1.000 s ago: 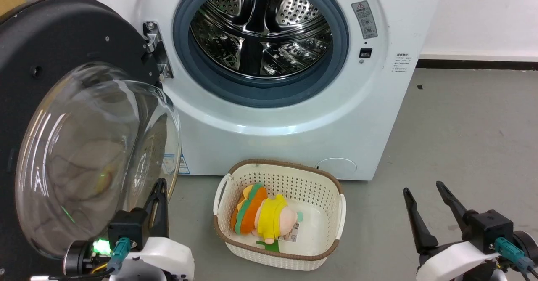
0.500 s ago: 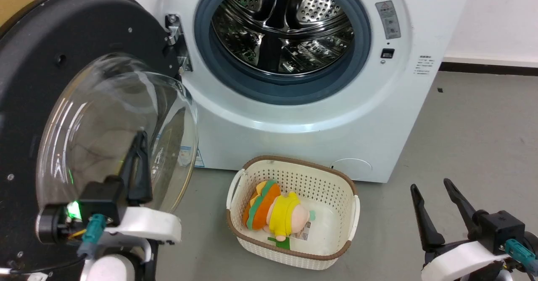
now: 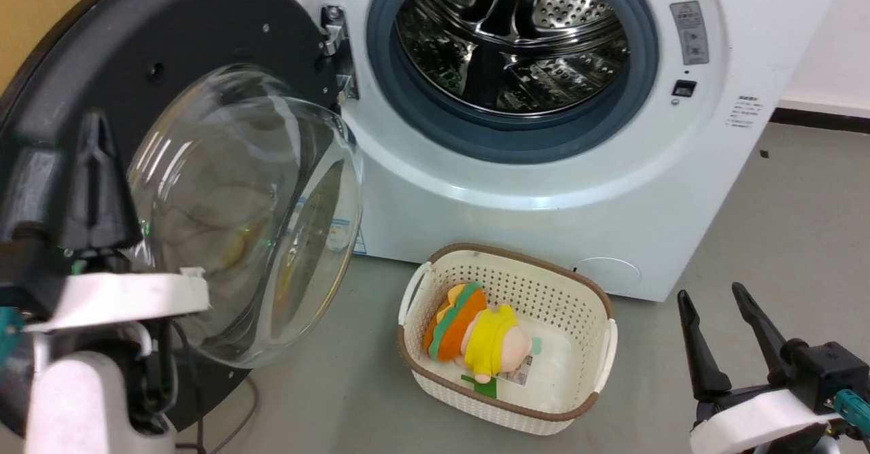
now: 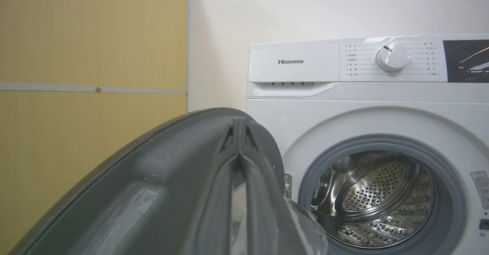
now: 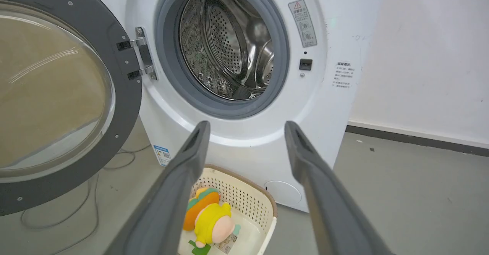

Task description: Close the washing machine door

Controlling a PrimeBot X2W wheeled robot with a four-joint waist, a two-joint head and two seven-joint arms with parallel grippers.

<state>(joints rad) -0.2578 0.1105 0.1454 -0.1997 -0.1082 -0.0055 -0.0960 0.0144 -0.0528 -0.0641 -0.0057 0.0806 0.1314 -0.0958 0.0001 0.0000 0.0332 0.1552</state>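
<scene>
finds washing machine door (image 3: 204,26) swung open left of washing machine (image 3: 516,196); notes left end effector (image 3: 95,122) closed, tips together before door's black inner face; records right end effector (image 3: 710,292) open, near basket (image 3: 540,284)

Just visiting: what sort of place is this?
Most likely a laundry corner, perhaps a test set-up: a white front-loading washing machine stands with its door swung open, and a cream basket holding a plush toy sits on the grey floor before it.

Grey floor (image 3: 781,223) carries the washer (image 3: 530,196) ahead-left of the right gripper (image 3: 710,293), a basket (image 3: 448,389) just left of it, and a cable (image 5: 93,199) farther left.
</scene>
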